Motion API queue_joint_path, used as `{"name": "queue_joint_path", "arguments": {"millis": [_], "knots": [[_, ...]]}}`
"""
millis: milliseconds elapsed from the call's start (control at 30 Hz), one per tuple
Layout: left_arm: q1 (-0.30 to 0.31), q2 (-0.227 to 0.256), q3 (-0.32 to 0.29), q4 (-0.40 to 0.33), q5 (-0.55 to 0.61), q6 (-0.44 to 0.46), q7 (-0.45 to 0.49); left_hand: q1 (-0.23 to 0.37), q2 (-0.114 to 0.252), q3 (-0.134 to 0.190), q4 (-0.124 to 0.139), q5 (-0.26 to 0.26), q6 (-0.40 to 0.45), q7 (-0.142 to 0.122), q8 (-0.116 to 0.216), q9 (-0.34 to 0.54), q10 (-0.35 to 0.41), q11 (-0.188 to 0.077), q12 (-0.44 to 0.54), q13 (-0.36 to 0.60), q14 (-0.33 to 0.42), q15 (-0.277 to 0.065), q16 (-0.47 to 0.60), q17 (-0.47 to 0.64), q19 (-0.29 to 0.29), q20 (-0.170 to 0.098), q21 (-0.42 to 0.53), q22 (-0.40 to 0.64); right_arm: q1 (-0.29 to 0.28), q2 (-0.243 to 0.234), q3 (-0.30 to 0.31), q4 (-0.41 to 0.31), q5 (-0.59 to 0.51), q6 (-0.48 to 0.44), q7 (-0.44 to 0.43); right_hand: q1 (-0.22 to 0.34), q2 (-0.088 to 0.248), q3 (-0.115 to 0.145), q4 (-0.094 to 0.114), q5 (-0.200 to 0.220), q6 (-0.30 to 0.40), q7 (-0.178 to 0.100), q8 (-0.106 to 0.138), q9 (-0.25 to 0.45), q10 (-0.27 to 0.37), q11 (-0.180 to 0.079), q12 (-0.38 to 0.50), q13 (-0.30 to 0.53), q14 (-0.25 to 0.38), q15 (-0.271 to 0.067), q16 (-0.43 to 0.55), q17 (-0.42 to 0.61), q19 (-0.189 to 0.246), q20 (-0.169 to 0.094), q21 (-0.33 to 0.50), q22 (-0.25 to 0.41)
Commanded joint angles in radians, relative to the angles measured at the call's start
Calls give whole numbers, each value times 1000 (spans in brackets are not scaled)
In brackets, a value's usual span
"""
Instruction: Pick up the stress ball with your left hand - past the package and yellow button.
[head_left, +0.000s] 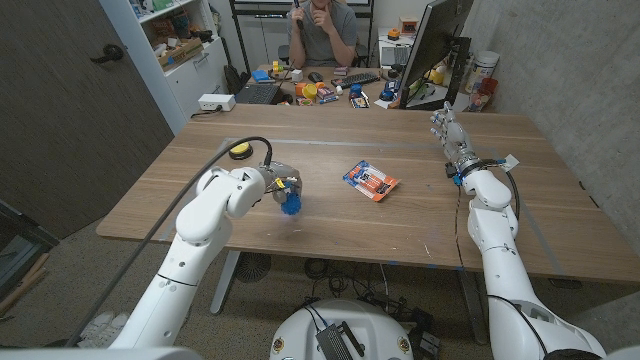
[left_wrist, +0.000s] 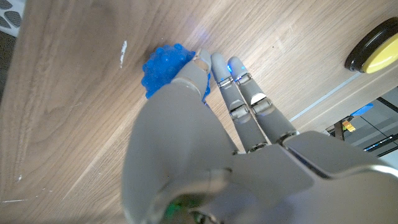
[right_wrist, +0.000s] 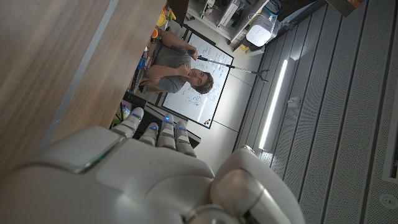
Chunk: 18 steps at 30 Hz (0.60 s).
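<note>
Closing on the blue stress ball (left_wrist: 163, 67), the left robot hand (head_left: 281, 188) has its fingertips (left_wrist: 219, 63) around it on the table (head_left: 330, 225); next, firm the grip, then lift. Right robot hand (head_left: 452, 135) waits open.

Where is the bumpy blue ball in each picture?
Head view: blue stress ball under the left hand, near the table's front edge.
Left wrist view: ball at the hand's fingertips.
Right wrist view: not in it.
Shared landmark: yellow button.
</note>
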Motion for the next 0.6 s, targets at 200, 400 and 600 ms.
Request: {"name": "queue_joint_path", "arguments": {"millis": [200, 400, 600], "knots": [[-85, -68, -81, -91, 43, 78, 41, 5, -7, 7, 7, 7, 170, 154, 32, 137, 110, 57, 116, 221, 13, -114, 2, 12, 6, -43, 16, 7, 8, 0, -4, 4, -12, 1, 2, 5, 2, 1, 1, 0, -8, 0, -3, 3, -10, 8, -4, 1, -6, -4, 0, 2, -1, -4, -4, 3], [-169, -105, -98, -115, 12, 99, -14, 6, -9, 10, 8, 8, 173, 154, 33, 135, 112, 57, 113, 224, 16, -114, -2, 18, 3, -41, 21, 10, 7, -1, -8, 0, -18, 2, -1, 4, 2, 1, 1, 0, -10, -1, -4, 3, -12, 6, -4, 1, -7, -4, 0, 2, -1, -4, -6, 3], [-240, -101, -75, -152, 37, 80, -57, 8, -12, 12, 9, 8, 175, 149, 33, 134, 114, 58, 110, 228, 19, -114, -6, 23, -2, -39, 24, 11, 4, -3, -6, -3, -16, -2, -1, 4, 3, 1, 1, 0, -10, 0, -4, 3, -12, 7, -4, 1, -7, -4, 1, 2, -1, -3, -9, 3]]}}
